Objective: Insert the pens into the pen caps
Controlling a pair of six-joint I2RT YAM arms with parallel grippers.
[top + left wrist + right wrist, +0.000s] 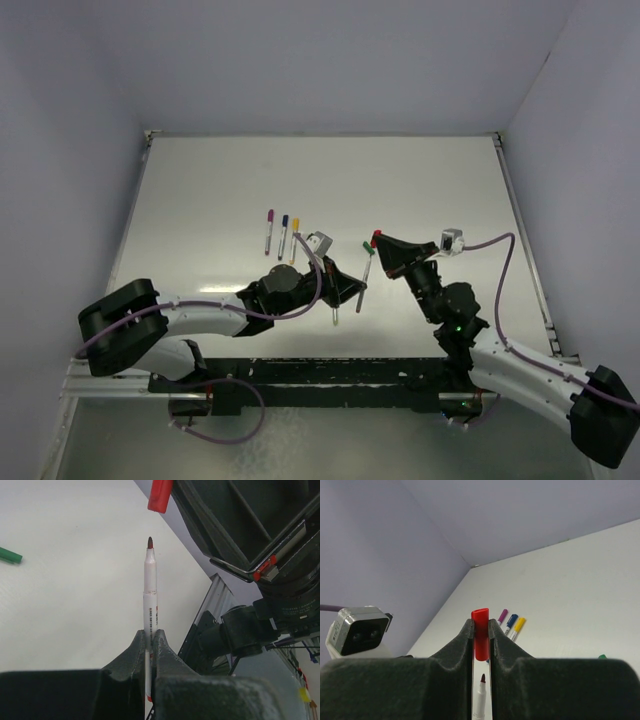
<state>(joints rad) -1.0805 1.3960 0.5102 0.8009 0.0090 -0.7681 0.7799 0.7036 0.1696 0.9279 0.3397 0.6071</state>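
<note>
My left gripper (pixel 151 632) is shut on a white pen (pixel 150 590) with a bare dark red tip, which points up at the red cap (pixel 160 495). My right gripper (pixel 480 625) is shut on that red cap (pixel 480 632), with its open end facing the pen tip (pixel 482 679) a short gap away. In the top view the two grippers meet mid-table, left (pixel 352 287) and right (pixel 378 241). Three pens with purple (pixel 269 230), blue (pixel 283 232) and yellow (pixel 294 235) caps lie side by side. A green cap (pixel 367 246) lies on the table beside the grippers.
The three capped pens lie behind and to the left of the grippers, and also show in the right wrist view (pixel 511 621). The left wrist camera (pixel 357 630) is close on the left. The table's near rail (pixel 300 372) runs below the arms.
</note>
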